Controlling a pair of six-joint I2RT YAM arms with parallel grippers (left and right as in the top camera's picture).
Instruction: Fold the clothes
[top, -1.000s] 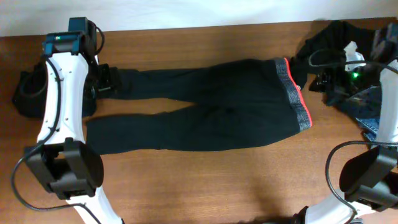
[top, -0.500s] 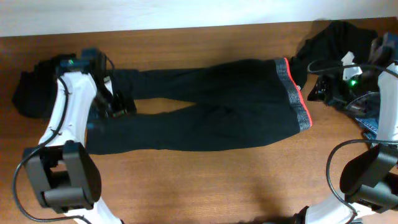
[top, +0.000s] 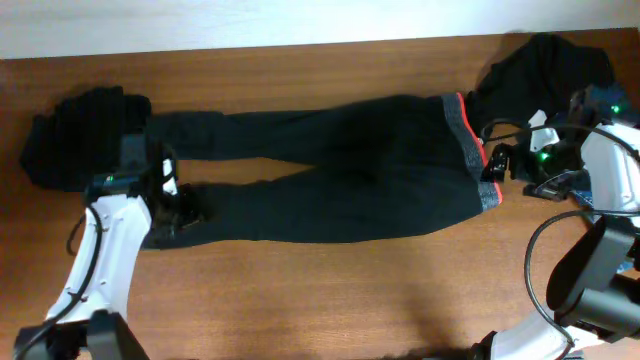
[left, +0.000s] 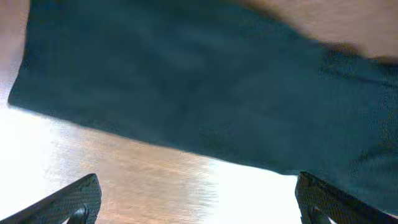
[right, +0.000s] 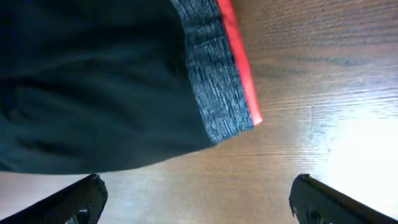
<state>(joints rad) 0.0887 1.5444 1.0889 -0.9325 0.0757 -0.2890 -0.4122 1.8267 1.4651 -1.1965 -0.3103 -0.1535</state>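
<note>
right wrist | black trousers (right: 87, 81) lying across the upper left, filling that side | grey waistband (right: 208, 81) running down to a corner, red-orange lining (right: 239, 68) showing along its right edge | wooden table (right: 323, 74) showing right and near | right gripper (right: 199, 194) hovering, fingers spreading wide — the tips just peeking in at the near corners
</note>
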